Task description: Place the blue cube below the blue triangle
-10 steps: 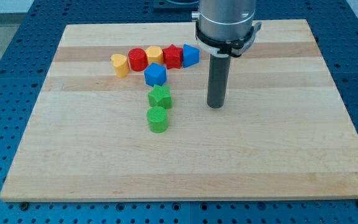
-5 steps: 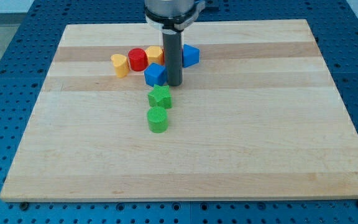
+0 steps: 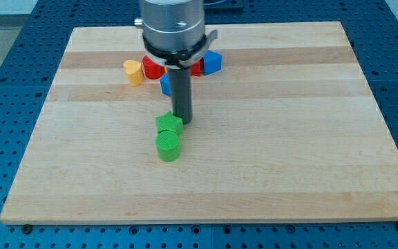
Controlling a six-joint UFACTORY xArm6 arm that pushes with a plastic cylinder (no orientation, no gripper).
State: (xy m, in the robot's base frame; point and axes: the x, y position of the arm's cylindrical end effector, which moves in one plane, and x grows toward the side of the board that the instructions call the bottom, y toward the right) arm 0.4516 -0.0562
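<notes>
Eight small blocks, as far as I can count, sit on a pale wooden board (image 3: pixel 323 173) that rests on a blue perforated table (image 3: pixel 5 76). I have no gripper, only a straight dark rod (image 3: pixel 182 93), so nothing is held or clamped. My tip (image 3: pixel 182 122) rests on the board just to the view's right of a green star-like block (image 3: pixel 168 124), touching it or very nearly. A green cylinder (image 3: pixel 168 146) sits directly below that block, against it.

The blue cube (image 3: pixel 165 84) is mostly hidden behind my rod; only a sliver shows at the rod's left edge, above my tip. The blue triangle (image 3: pixel 212 61) sits near the view's top, to the right of the rod, beside a red block (image 3: pixel 197 68). Further left are another red block (image 3: pixel 150 68) and a yellow block (image 3: pixel 133 72). Anything between the two red blocks is hidden by my arm.

I judge the blue cube to be light, rigid plastic that slides easily on smooth wood and may twist if struck off centre. Since I cannot grasp it, the place to engage it is a flat side face, square on. To move it toward the spot beneath the blue triangle, I would press on its left face, low down and centred.
</notes>
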